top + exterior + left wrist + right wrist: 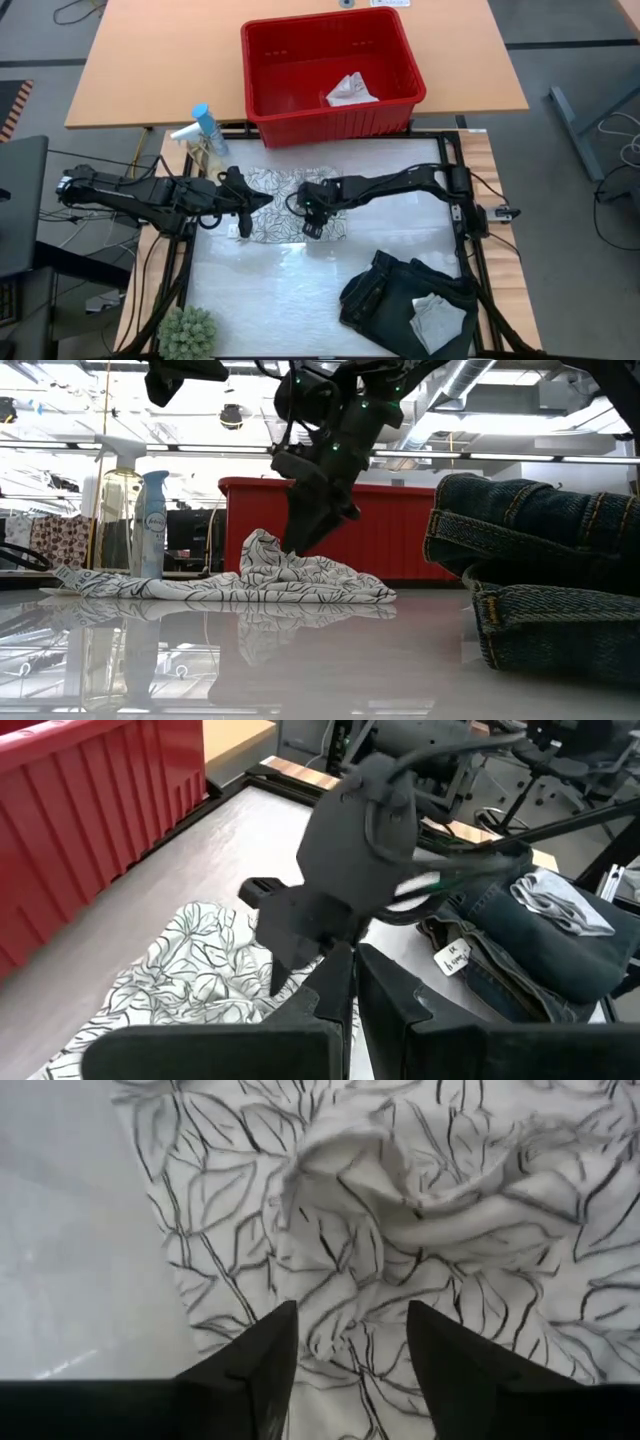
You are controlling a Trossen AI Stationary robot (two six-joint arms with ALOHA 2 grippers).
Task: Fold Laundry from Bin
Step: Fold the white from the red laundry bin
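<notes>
1. High view first: the bin (270, 55), the largest thing, sits beyond the far edge of the white work mat, on the wooden tabletop, with its long axis running left to right. It is nearly emptied; only a small plain whitish cloth (350, 91) lies inside, near its right wall, not yet taken out.

2. Next in size, the dark garment (385, 295) lies in a compact folded stack by the mat's near right corner, with a light grey piece (438, 318) resting on top. I judge this piece finished. Its long axis runs roughly from the mat's middle toward that corner.

3. Smaller, the leaf-patterned cloth (268, 205) lies near the centre of the mat, a little toward the far edge, spread but rumpled, with a raised fold in its middle. Its long axis runs left to right, parallel to the far edge. It seems to be the piece now being folded, and is only partly done.

4. Over it, the right gripper (348, 1342) hangs with fingers parted, holding nothing, the cloth lying just beneath them.

5. At the cloth's left end, the left gripper (262, 198) hovers with its fingers pressed together; whether a corner is pinched, I cannot tell.

6. So roughly one piece is done, one is under way, one is left.
</notes>
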